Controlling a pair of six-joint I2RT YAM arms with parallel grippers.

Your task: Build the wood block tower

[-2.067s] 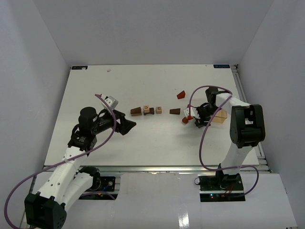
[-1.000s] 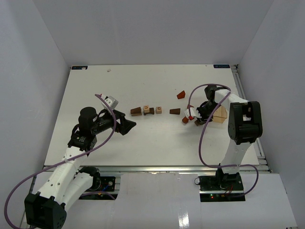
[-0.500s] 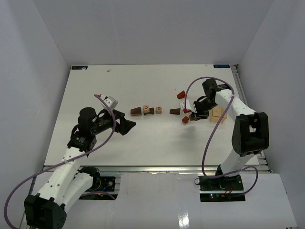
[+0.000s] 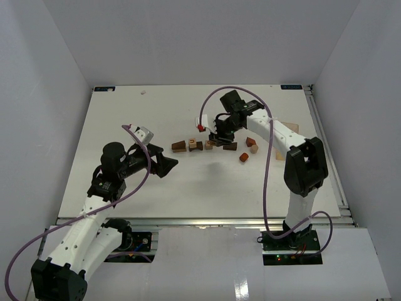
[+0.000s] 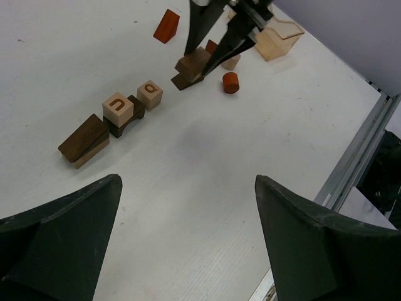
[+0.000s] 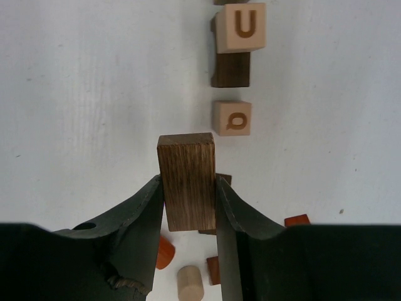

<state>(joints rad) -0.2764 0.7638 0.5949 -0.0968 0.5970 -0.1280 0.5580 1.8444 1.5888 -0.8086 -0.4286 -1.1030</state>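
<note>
Worktop [image 4: 125,125]: wood block tower [image 4: 195,145] is just loose pieces in a row mid-worktop. Left tool [image 4: 165,165] gapes wide, holds nothing, apart from the row. Right tool [image 4: 219,134] is over the row's right end. Top view hides its grip; right wrist shows it clamping a dark brown rectangular block [image 6: 186,172] near a lettered cube [image 6: 232,118].

2 lettered cubes [image 6: 240,25] [image 6: 231,117]; 2 cylinders [image 5: 230,82] [image 6: 189,282]; 1 pale slab [image 5: 276,39].

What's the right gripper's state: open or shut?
Shut. The right gripper clamps the brown block; its fingers press against both sides.
</note>
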